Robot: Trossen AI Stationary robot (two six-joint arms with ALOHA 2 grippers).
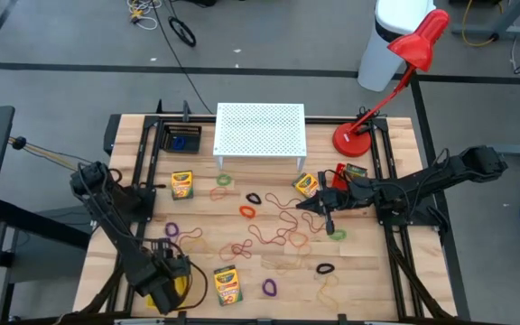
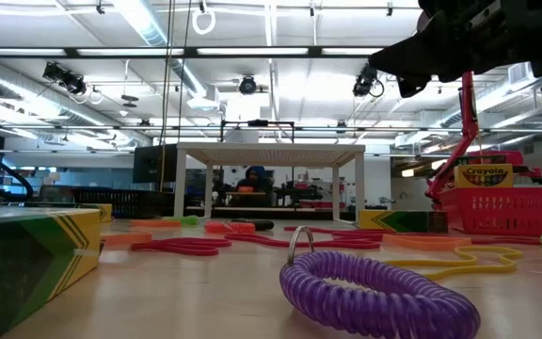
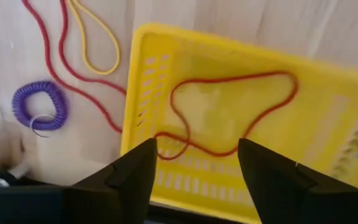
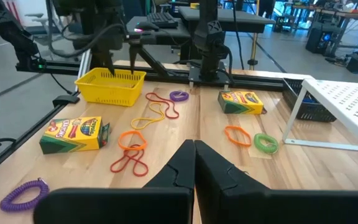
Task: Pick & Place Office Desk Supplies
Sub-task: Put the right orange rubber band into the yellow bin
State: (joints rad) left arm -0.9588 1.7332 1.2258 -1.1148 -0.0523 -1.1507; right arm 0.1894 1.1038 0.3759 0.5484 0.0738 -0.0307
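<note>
Left tool (image 3: 194, 163): fingers spread, holding nothing, directly above the yellow perforated plastic basket (image 3: 328, 168).
Red rubber band (image 3: 229, 112): lies loose inside the basket, just beyond the fingertips.
Step in hand: deposit judged complete.
Right tool (image 4: 194, 168): fingers pressed together, empty, above the wooden counter (image 1: 368, 280) centre.
Next move: lift clear; select another loose item, such as the purple coiled elastic loop (image 3: 39, 107) beside the basket.

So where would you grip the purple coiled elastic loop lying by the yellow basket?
Probably from straight above, pinching one side of the ring. The purple coiled elastic loop lies flat on the wooden table, just clear of the yellow plastic basket, so one finger could drop into its open centre, the other outside the coil.
</note>
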